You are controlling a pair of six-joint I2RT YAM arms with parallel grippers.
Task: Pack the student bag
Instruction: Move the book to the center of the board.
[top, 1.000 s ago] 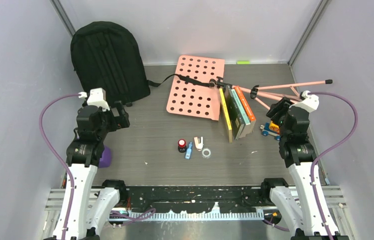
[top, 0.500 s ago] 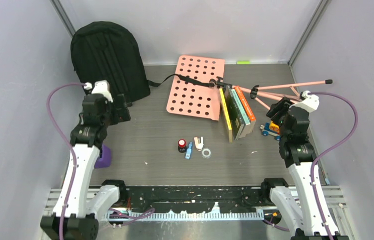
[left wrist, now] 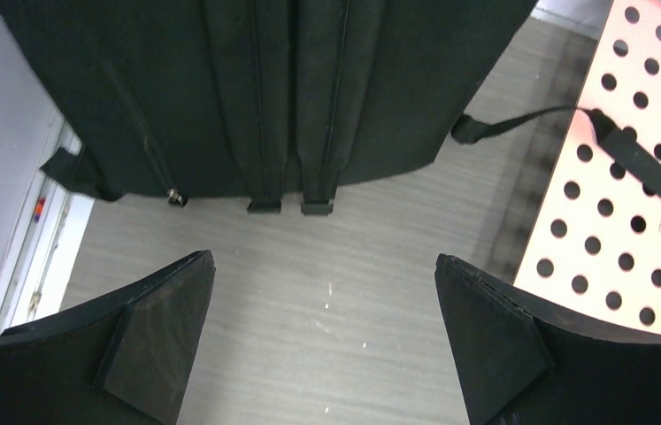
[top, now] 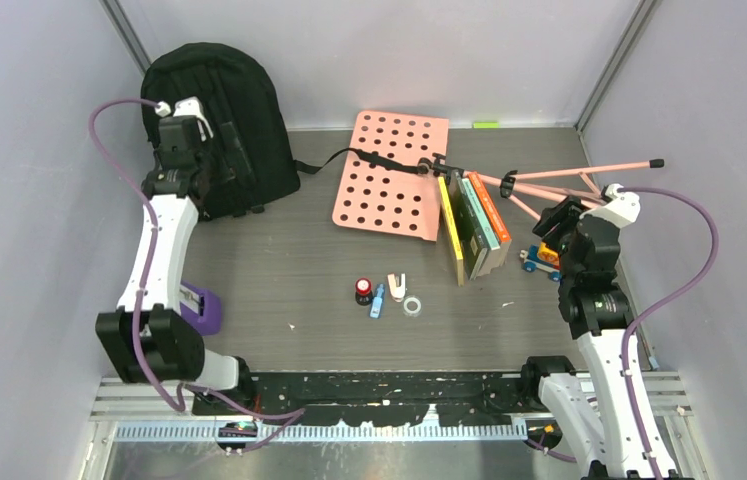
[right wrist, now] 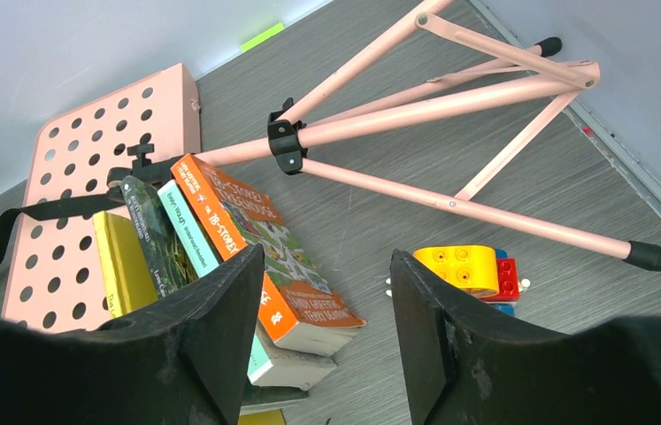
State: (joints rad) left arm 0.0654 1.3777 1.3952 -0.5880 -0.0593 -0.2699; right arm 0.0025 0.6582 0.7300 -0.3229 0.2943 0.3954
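Observation:
The student bag (top: 219, 110), a large black backpack, lies at the back left with its straps facing up and looks closed. My left gripper (top: 207, 172) hovers over the bag's near edge. In the left wrist view the left gripper (left wrist: 323, 266) is wide open over bare table, just short of the bag (left wrist: 220, 80) and its strap ends. My right gripper (top: 554, 225) hangs at the right. In the right wrist view the right gripper (right wrist: 326, 261) is open and empty above the gap between the books (right wrist: 247, 221) and a toy brick car (right wrist: 468, 270).
A pink perforated plate (top: 389, 175) with a black strap and a pink tripod (top: 569, 180) lie at the back. Books (top: 474, 225) lean beside them. A red-black cap (top: 362, 291), a blue piece (top: 377, 300) and a tape ring (top: 412, 305) sit mid-table. A purple object (top: 211, 312) lies near the left arm.
The left arm has stretched forward, carrying its open gripper from just in front of the bag to the bag's near edge. The right arm has hardly moved.

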